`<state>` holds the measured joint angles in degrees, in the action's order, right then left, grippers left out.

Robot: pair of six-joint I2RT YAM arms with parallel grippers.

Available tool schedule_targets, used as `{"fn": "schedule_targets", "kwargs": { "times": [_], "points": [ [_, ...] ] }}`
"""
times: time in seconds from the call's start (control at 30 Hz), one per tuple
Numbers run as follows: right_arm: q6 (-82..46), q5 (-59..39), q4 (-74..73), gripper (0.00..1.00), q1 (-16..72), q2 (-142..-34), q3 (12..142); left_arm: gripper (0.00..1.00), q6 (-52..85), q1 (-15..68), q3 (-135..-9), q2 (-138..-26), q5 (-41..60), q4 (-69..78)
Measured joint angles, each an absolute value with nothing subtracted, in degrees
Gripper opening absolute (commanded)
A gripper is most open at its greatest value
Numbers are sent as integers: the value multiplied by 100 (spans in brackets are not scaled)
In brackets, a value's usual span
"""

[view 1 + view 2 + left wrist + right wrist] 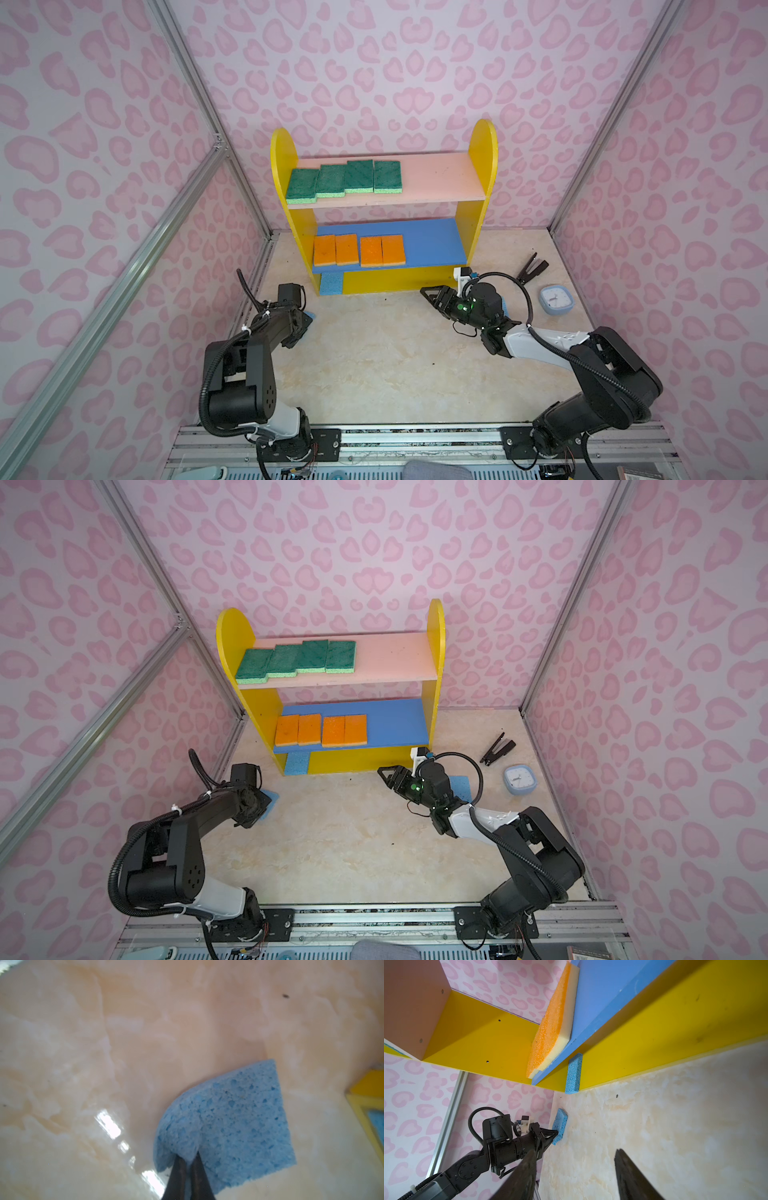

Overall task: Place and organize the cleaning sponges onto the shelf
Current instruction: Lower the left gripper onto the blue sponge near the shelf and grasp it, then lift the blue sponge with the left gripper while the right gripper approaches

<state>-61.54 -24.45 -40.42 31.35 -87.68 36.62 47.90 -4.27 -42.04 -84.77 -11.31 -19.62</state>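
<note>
My left gripper [190, 1157] is shut on the near edge of a light-blue sponge [228, 1115], which bends upward off the table at the left, near the wall [270, 802]. My right gripper [575, 1150] hangs open and empty above the table, in front of the shelf [482, 166]. A second blue sponge [459, 785] lies under the right arm. A third [331, 284] sits at the left end of the shelf's yellow bottom. Several green sponges [345, 178] lie on the pink board and several orange ones [359, 250] on the blue board.
A black stapler [532, 269] and a light-blue square clock [556, 299] lie on the table right of the shelf. Pink patterned walls with metal frame rails close in both sides and the back.
</note>
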Motion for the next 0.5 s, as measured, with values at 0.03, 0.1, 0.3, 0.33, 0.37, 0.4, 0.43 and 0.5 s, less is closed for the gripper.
{"fn": "schedule_targets", "kwargs": {
  "times": [0.03, 0.1, 0.3, 0.33, 0.37, 0.4, 0.43, 0.5],
  "points": [
    [-6101, -2510, -4042, 62, 3120, -8722, 3662, 4, 4770, -318, -4169, -8302, -1072, -2014],
    [-6012, -2683, -3975, 63, 3057, -8648, 3680, 4, 4630, -64, -4099, -7926, -1002, -2099],
    [-5579, -3358, -3306, 67, 2609, -8346, 3782, 4, 4379, 829, -3887, -6775, -633, -2324],
    [-5468, -3476, -3135, 69, 2526, -8243, 3782, 4, 4348, 1028, -3879, -6626, -539, -2392],
    [-5347, -3588, -2956, 72, 2449, -8123, 3782, 3, 4342, 1199, -3879, -6525, -467, -2423],
    [-5234, -3651, -2797, 74, 2388, -8012, 3780, 3, 4305, 1380, -3887, -6460, -416, -2447],
    [-5100, -3719, -2617, 76, 2344, -7878, 3776, 3, 4248, 1605, -3922, -6418, -373, -2515],
    [-4825, -3826, -2263, 79, 2296, -7620, 3771, 3, 4187, 2069, -4042, -6372, -226, -2639]
  ]
}}
